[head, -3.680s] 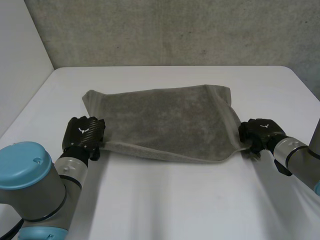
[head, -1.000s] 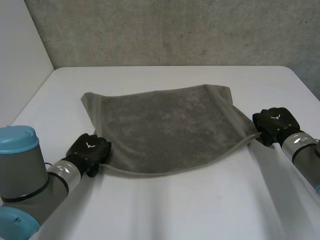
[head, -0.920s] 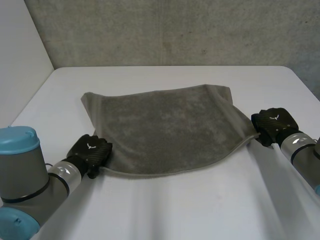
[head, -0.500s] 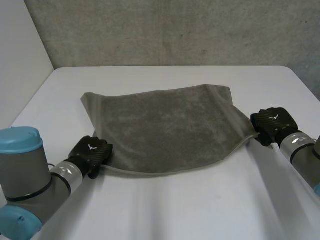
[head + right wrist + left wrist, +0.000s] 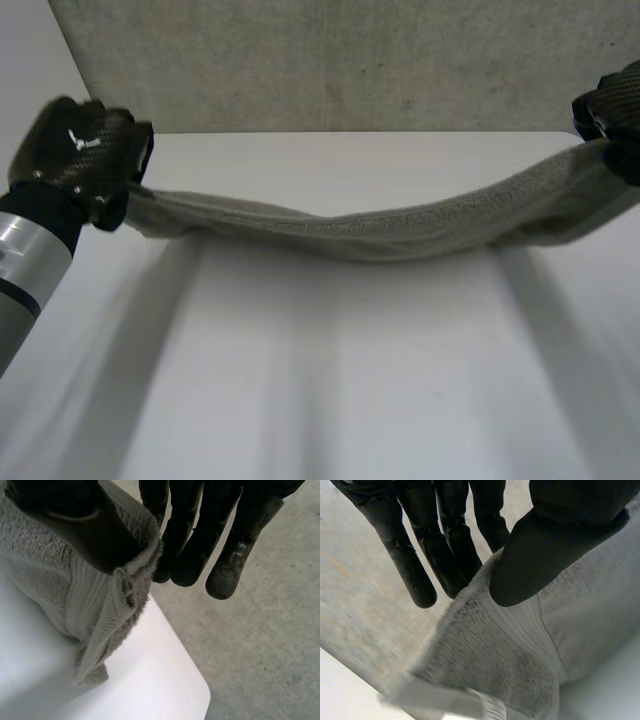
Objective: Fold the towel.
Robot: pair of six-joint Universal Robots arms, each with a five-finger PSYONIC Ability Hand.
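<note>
The right robot hand [image 5: 200, 530] pinches the towel [image 5: 55, 590] corner above the table [image 5: 150, 680] corner.

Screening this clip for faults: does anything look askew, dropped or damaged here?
Nothing stands out. The grey terry towel sags evenly between the black left hand and right hand, each pinching one end, over the white table.

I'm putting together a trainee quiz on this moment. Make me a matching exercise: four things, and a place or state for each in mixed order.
1 left hand
2 right hand
3 towel
4 table

a sags in its middle
b white, below the cloth
c pinches the towel's right end
d pinches the towel's left end

Pairs: 1-d, 2-c, 3-a, 4-b
</note>
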